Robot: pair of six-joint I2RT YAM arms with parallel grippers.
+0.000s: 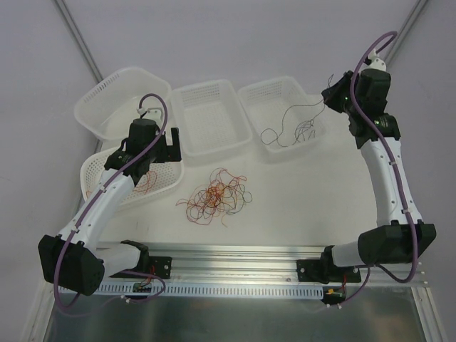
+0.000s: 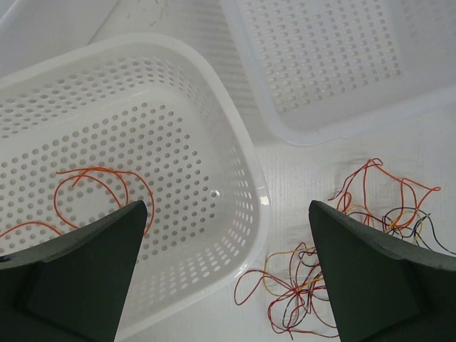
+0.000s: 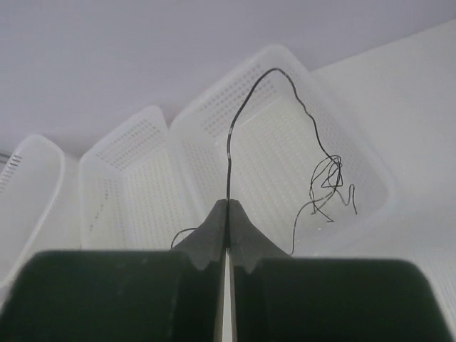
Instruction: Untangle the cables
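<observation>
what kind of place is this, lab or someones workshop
Probably a robotics lab bench, not a workshop: the left arm and right arm are bolted to an aluminium rail at the table edge, white perforated baskets are set out, and a tangle of thin cables lies staged as an exercise.

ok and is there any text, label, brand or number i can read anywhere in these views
No readable text in any view.
white baskets: plain, no label or brand showing.
small green board at the near edge: too small to tell whether it bears any marking.
</observation>
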